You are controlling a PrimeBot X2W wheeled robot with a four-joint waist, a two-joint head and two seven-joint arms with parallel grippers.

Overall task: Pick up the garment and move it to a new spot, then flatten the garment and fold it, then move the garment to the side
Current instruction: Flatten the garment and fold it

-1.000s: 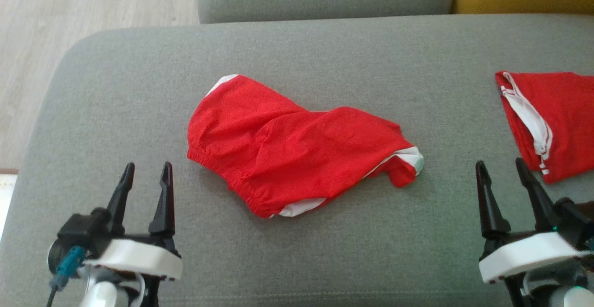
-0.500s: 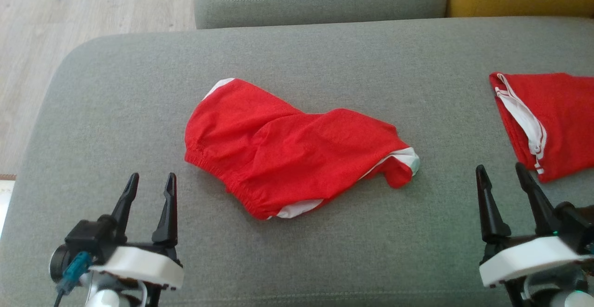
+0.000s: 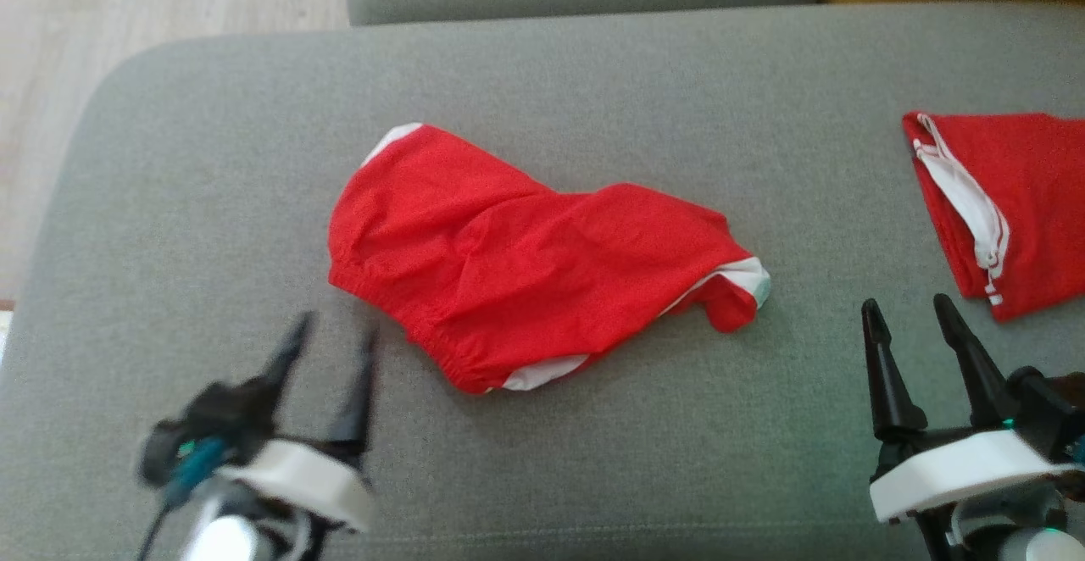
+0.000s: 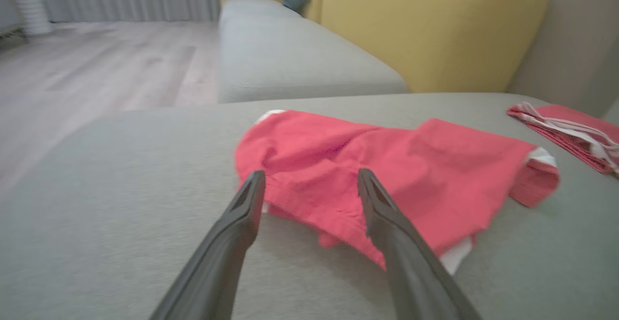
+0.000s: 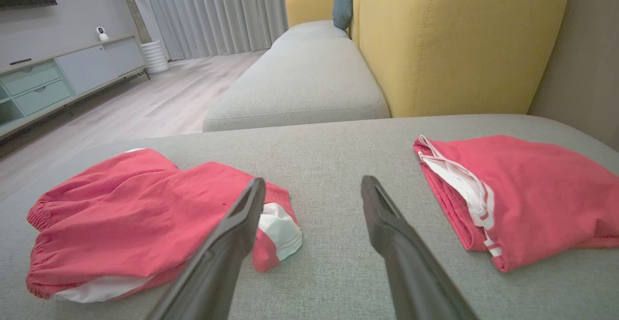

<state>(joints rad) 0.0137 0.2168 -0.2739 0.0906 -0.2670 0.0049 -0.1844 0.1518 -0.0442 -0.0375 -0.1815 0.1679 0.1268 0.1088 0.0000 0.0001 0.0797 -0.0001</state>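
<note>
Home living room: grey sofa (image 5: pixel 300 83), curtains (image 5: pixel 217 10), TV cabinet (image 5: pixel 96 66), wood floor (image 5: pixel 159 102)

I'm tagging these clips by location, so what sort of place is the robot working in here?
Most likely a home living room. There is a grey sofa with a yellow backrest, full-length curtains, and a low cabinet standing against the wall on a wooden floor.

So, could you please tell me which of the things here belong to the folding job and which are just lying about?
Part of the job:
crumpled red garment, mid-cushion
left gripper and right gripper, jaws open
grey cushion, the work surface

Just lying about:
second red garment, far right
yellow backrest
</note>
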